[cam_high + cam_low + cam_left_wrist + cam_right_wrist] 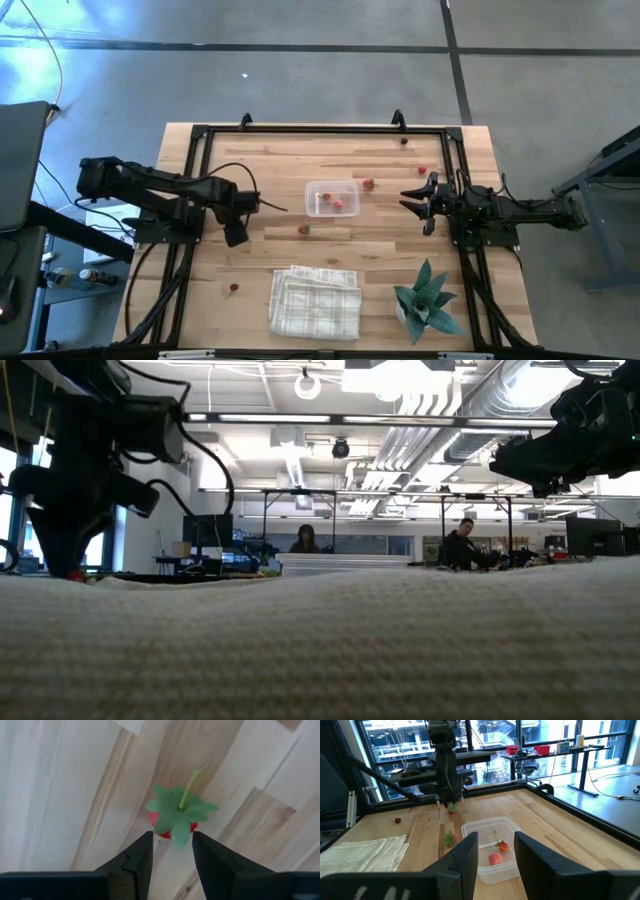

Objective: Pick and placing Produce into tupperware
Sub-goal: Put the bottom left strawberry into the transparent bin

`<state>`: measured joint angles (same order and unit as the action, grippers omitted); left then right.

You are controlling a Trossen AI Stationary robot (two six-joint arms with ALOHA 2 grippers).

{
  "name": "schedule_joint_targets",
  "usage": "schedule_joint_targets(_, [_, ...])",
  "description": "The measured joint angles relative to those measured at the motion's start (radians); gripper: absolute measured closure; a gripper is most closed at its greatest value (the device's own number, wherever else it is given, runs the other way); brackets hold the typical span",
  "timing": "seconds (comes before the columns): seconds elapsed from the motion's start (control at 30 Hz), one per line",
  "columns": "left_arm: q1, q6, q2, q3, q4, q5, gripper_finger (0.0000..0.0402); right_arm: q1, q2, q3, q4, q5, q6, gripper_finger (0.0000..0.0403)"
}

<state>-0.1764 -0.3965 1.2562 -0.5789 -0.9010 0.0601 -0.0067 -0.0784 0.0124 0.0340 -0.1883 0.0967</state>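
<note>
You are looking at a pale wooden table (330,170) with a black frame (196,150) bolted round its edges, standing on a grey concrete floor (300,70). Beyond it the room is a big open workshop with white ducts on the ceiling, tall windows and desks, where two people (462,545) sit far off behind screens.

On the near part of the table lies a folded white checked cloth (316,300), and beside it a small green plant (428,300).

Your left gripper (236,234) is down at the table, left of the middle. Its fingers (140,857) stand apart, with a strawberry (175,817) just ahead of the tips, green leaves and stem showing; they are not closed on it. Your right gripper (425,205) waits over the right side, fingers (465,857) also apart and holding nothing.

The clear container (331,197) sits at the table's middle, between the two arms, with two red pieces (499,852) inside.

The rest of the produce is scattered on the bare wood: one piece (368,184) just beside the container, one (304,229) near the cloth's far edge, one (233,288) left of the cloth, and two (422,170) toward the far right corner.
</note>
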Motion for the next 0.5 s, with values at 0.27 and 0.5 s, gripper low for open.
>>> schedule_joint_targets(0.27, [0.001,0.025,0.052,0.0,0.08,0.0,0.0275,0.0,0.0,0.0,0.0,0.0,0.0,0.0286])
schedule_joint_targets(0.5, [0.0,0.051,0.051,0.0,0.093,0.0,0.0275,0.0,0.0,0.0,0.0,0.0,0.0,0.0286])
